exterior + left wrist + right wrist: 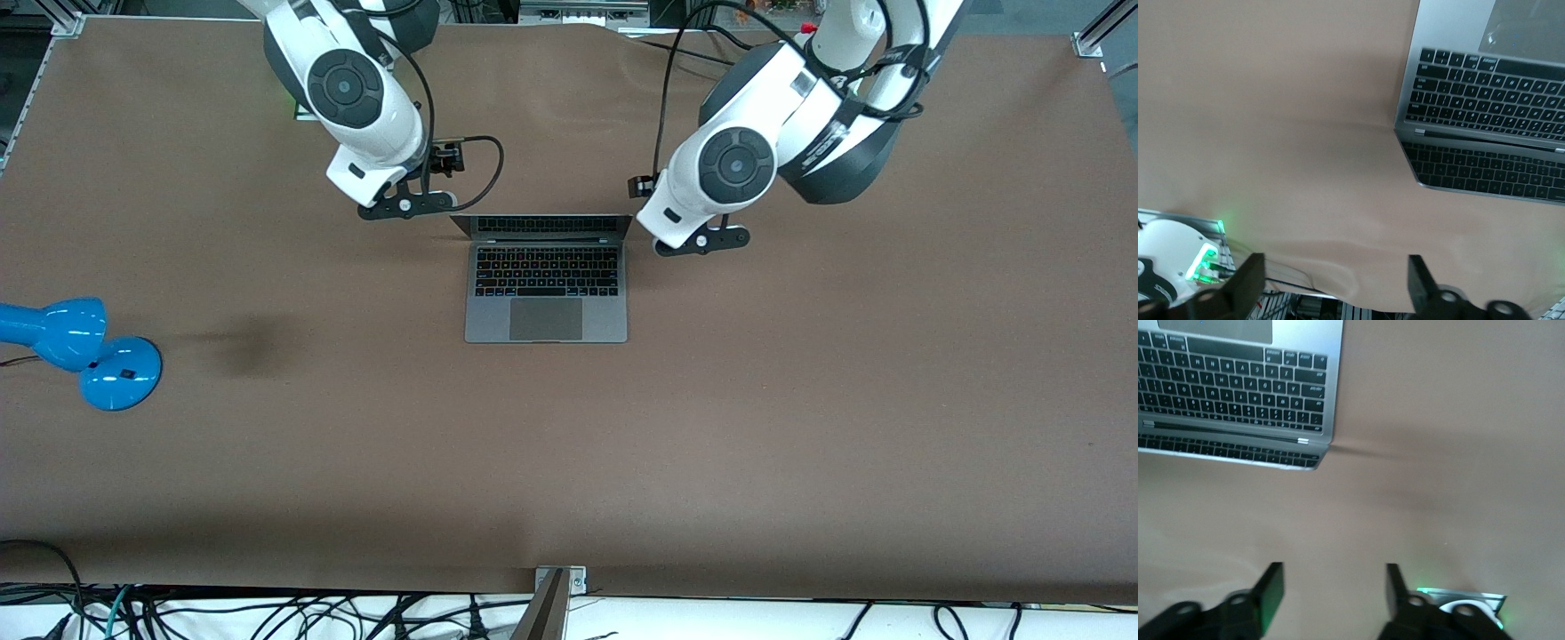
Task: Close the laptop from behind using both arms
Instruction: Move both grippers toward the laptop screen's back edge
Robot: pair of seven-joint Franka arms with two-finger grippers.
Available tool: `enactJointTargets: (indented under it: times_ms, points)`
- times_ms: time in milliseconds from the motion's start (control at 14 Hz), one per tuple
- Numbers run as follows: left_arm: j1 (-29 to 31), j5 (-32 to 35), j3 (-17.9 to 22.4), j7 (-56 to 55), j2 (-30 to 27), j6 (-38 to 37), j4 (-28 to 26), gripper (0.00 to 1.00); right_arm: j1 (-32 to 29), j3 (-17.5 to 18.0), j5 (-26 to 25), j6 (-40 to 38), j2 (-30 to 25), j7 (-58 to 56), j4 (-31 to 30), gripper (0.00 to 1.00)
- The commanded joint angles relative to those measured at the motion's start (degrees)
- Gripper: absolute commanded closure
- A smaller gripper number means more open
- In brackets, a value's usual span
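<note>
Silver-grey laptop (pixel 546 283) sits open mid-table, screen upright. Left gripper (pixel 1331 280) and right gripper (pixel 1331 597) hang over bare table (pixel 800 400) off its hinge corners, fingers apart and empty. Advice: both should meet the lid's back evenly and press together, avoiding twist.

Brown table (pixel 569 462), blue desk lamp (pixel 80 351), tangled cables (pixel 267 618) along its near edge.
</note>
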Motion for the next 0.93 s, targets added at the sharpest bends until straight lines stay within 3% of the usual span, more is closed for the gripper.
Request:
enactJointTargets:
  times_ms: [0, 143, 286, 357, 500, 857]
  points:
    - [-1.9, -2.0, -0.1, -4.3, 3.1, -0.1, 1.8, 0.17, 1.4, 1.5, 1.4, 1.6, 2.3, 3.2, -0.9, 1.00]
    - [-2.7, -2.9, 0.0, -7.2, 4.6, 1.4, 2.5, 0.30, 2.7, 1.5, 1.3, 4.5, 3.3, 4.3, -0.6, 1.00]
    - [-4.2, -3.1, 0.0, -8.3, 5.4, 2.7, 2.5, 0.51, 2.9, 1.5, 0.8, 7.6, 5.4, 4.4, -0.5, 1.00]
    - [-5.1, -3.0, 0.0, -9.6, 6.0, 3.5, 2.5, 0.64, 2.9, 1.4, 0.4, 8.7, 5.9, 4.4, -0.3, 1.00]
    - [-6.1, -2.7, 0.0, -10.6, 7.1, 5.1, 2.5, 1.00, 2.9, 1.4, -0.1, 9.5, 6.7, 4.3, 0.1, 1.00]
    - [-6.1, -2.2, 0.3, -9.5, 11.2, 5.5, 5.2, 1.00, 2.2, 1.1, -1.3, 11.1, 7.9, 4.3, 1.2, 1.00]
